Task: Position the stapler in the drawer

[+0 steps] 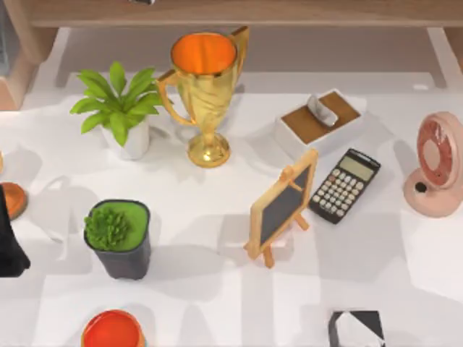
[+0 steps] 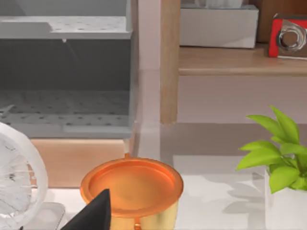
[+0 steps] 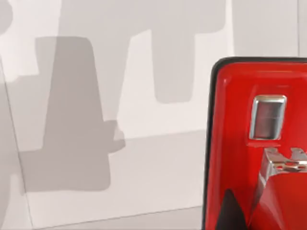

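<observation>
From above, your right gripper [image 1: 356,329] hangs at the table's near edge, well away from the trophy [image 1: 205,94] and to its right. Your left arm is parked at the table's left edge, also well away from the trophy.

In the left wrist view, the left gripper [image 2: 96,213] shows as a dark tip. You cannot tell whether it is clenched or released. A grey perforated compartment [image 2: 64,76] beyond it is possibly the drawer - nothing red lies in it.

In the right wrist view, the red stapler [image 3: 259,143] sits on the bare table right under the camera. You cannot tell whether it is grasped. Its rounded, black-edged end points out over the open tabletop, and its long axis runs back under the wrist.

Judged so, the whole carry to the drawer remains.
</observation>
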`<action>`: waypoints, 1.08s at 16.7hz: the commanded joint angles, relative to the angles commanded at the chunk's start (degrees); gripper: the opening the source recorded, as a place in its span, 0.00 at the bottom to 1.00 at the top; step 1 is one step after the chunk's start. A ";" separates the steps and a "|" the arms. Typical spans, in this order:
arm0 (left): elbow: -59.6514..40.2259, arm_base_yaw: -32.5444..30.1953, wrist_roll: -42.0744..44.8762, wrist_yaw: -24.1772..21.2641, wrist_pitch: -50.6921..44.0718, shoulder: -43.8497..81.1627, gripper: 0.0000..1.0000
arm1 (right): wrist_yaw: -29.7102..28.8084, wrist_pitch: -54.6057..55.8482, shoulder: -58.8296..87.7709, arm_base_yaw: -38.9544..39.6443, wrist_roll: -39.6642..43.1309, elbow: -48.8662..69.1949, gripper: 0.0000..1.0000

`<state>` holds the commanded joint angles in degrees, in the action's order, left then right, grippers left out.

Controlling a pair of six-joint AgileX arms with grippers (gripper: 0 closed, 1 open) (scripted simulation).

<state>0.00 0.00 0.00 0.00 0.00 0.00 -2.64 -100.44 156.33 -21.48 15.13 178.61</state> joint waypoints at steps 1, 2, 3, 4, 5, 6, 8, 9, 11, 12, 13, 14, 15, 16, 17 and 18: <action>0.00 0.00 0.00 0.00 0.00 0.00 1.00 | 0.39 0.07 2.23 -0.02 1.28 -0.28 0.00; 0.00 0.00 0.00 0.00 0.00 0.00 1.00 | 0.77 0.35 4.61 -0.01 2.55 -0.85 0.00; 0.00 0.00 0.00 0.00 0.00 0.00 1.00 | 1.08 0.71 6.74 0.11 3.64 -1.73 0.00; 0.00 0.00 0.00 0.00 0.00 0.00 1.00 | 1.26 0.91 8.34 0.27 4.46 -2.78 0.00; 0.00 0.00 0.00 0.00 0.00 0.00 1.00 | 1.26 0.90 9.32 0.37 4.93 -3.69 0.00; 0.00 0.00 0.00 0.00 0.00 0.00 1.00 | 1.23 0.83 9.70 0.40 5.08 -4.07 0.00; 0.00 0.00 0.00 0.00 0.00 0.00 1.00 | 1.23 0.83 9.70 0.40 5.08 -4.07 0.00; 0.00 0.00 0.00 0.00 0.00 0.00 1.00 | 1.23 0.83 9.70 0.40 5.08 -4.07 0.00; 0.00 0.00 0.00 0.00 0.00 0.00 1.00 | 1.23 0.83 9.70 0.40 5.08 -4.07 0.08; 0.00 0.00 0.00 0.00 0.00 0.00 1.00 | 1.23 0.83 9.70 0.40 5.08 -4.07 0.15; 0.00 0.00 0.00 0.00 0.00 0.00 1.00 | 1.23 0.83 9.70 0.40 5.08 -4.07 0.23; 0.00 0.00 0.00 0.00 0.00 0.00 1.00 | 1.23 0.83 9.70 0.40 5.08 -4.07 0.30; 0.00 0.00 0.00 0.00 0.00 0.00 1.00 | 1.23 0.83 9.70 0.40 5.08 -4.07 0.38; 0.00 0.00 0.00 0.00 0.00 0.00 1.00 | 1.23 0.83 9.70 0.40 5.08 -4.07 0.45; 0.00 0.00 0.00 0.00 0.00 0.00 1.00 | 1.23 0.83 9.70 0.40 5.08 -4.07 0.53; 0.00 0.00 0.00 0.00 0.00 0.00 1.00 | 1.23 0.83 9.70 0.40 5.08 -4.07 0.60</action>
<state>0.00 0.00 0.00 0.00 0.00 0.00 -1.41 -99.61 166.04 -21.08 20.22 174.53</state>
